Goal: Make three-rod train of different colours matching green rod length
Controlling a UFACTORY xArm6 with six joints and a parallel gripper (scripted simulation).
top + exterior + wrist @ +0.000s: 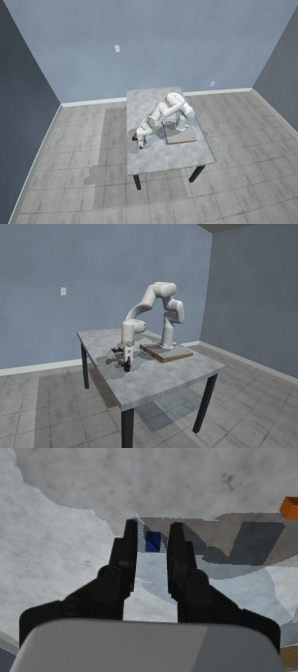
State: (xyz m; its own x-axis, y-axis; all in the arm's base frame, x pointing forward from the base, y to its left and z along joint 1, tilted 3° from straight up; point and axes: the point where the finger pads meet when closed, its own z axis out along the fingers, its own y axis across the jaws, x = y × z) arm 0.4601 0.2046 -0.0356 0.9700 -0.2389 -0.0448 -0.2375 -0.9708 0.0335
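Note:
My gripper (141, 147) (127, 369) (153, 537) points down, low over the table. Its fingers are partly open with nothing held between them. In the wrist view a small blue rod (153, 541) lies in the space between the fingertips, with a gap on both sides. An orange rod (119, 363) (290, 508) lies off to the right in the wrist view, cut by the frame's edge. In the exterior view small magenta (114, 348) and green (120, 348) pieces show behind the gripper; their lengths cannot be told. The other rods are hidden or too small to tell.
The arm's base stands on a grey board with wooden edges (169, 142) (177, 357) (290, 655). The table (176, 157) (156, 383) has its left edge close to the gripper. Shadows of the arm cross the area around the fingers.

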